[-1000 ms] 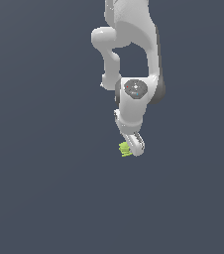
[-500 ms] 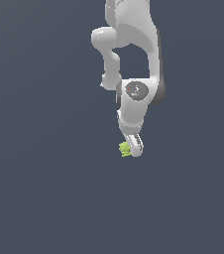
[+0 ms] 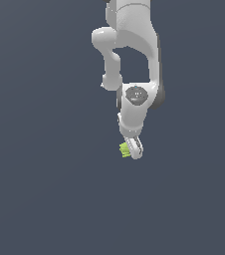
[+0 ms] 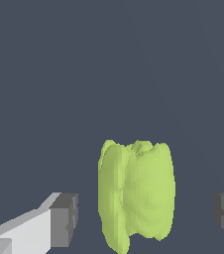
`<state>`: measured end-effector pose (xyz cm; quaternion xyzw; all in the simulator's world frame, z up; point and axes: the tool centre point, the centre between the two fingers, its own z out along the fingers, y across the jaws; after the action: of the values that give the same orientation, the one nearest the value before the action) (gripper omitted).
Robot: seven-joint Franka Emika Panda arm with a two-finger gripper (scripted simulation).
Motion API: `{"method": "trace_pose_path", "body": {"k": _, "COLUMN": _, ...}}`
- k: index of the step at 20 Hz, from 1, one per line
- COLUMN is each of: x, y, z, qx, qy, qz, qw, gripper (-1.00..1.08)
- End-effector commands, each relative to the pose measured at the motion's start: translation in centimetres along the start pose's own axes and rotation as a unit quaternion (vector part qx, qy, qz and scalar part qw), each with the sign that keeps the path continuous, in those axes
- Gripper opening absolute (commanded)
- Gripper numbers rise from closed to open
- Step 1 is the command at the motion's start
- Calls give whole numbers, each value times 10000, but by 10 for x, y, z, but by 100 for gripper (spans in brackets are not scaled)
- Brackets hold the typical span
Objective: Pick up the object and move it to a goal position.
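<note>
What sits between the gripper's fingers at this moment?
In the wrist view the lime-green object stands between the gripper fingers, with gaps on both sides. In the exterior view the gripper covers part of it; contact underneath cannot be seen.

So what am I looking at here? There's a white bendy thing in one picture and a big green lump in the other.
The white bendy thing is a robot arm, drawn by a computer simulation rather than filmed. One picture comes from a camera off the arm that takes in the whole scene. At the arm's lower end is its gripper, a two-fingered clamp, and beside it sits a tiny lime-green object. The other picture comes from a camera on the arm's wrist, looking out between the fingers. That is why the same green object looks huge there. It stands between the two grey finger pads with gaps on both sides, so nothing is gripped yet. The plain dark surface shows nothing else.
</note>
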<state>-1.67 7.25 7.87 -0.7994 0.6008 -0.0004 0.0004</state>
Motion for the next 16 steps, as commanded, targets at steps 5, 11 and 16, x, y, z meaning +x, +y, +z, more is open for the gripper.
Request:
{"method": "trace_pose_path", "body": {"k": 5, "x": 0, "y": 1, "z": 30, "qx": -6, "qy": 0, "qz": 14, "qw": 10000, "gripper": 100}}
{"method": "trace_pose_path", "body": {"k": 11, "x": 0, "y": 0, "z": 34, "qx": -6, "qy": 0, "qz": 14, "qw": 10000, "gripper": -100}}
{"method": "trace_pose_path", "body": {"k": 16, "x": 0, "y": 0, "z": 34, "qx": -6, "qy": 0, "qz": 14, "qw": 10000, "gripper": -100}}
